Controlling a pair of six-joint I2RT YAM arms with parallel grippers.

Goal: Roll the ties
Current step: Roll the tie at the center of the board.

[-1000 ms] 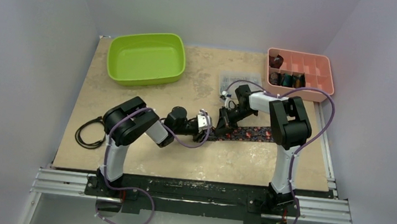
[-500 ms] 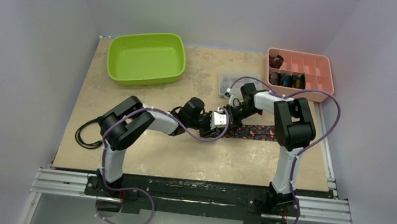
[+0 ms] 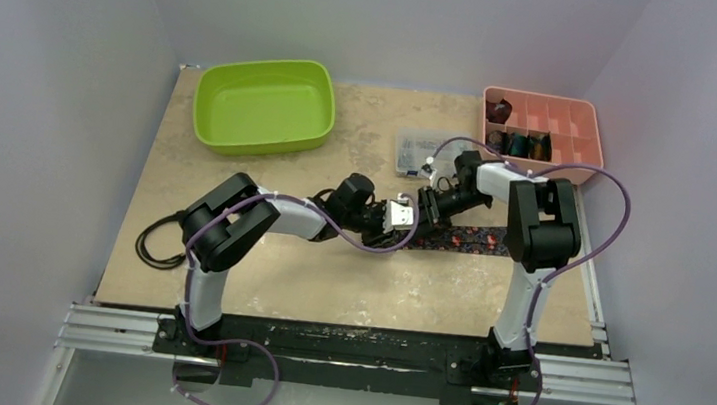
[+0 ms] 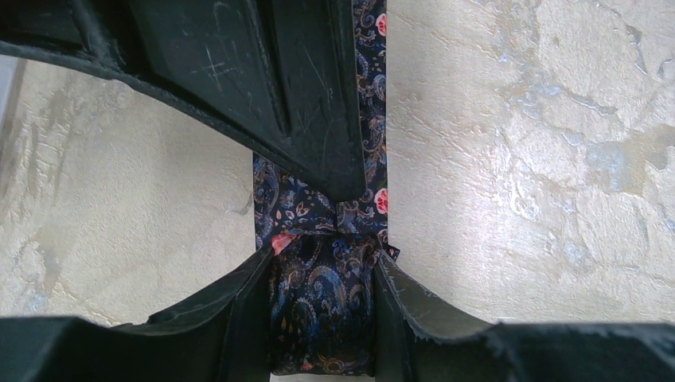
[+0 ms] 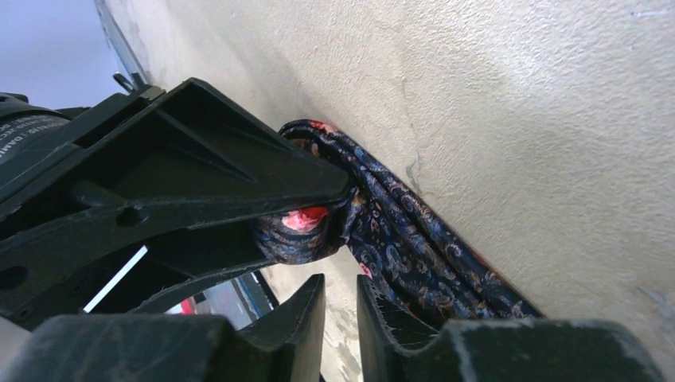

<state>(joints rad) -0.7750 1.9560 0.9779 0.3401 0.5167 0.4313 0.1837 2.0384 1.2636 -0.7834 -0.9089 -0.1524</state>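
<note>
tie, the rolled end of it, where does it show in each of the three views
Top: tie right of centre, rolled end in left gripper.
Left wrist: rolled end bottom centre, tie clamped in the jaws.
Right wrist: centre-left, tie running down-right.
Shared landmark: the left gripper on the rolled end.

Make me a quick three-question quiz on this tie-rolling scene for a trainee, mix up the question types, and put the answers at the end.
1. True or false: the left tool is clamped on the rolled end of the tie.
2. Which container holds the finished rolls? A: green tub. B: pink tray. C: clear box.
3. Fill in: between the fingers of the right tool there is ___.

Key: 1 true; 2 B; 3 nothing.
</note>
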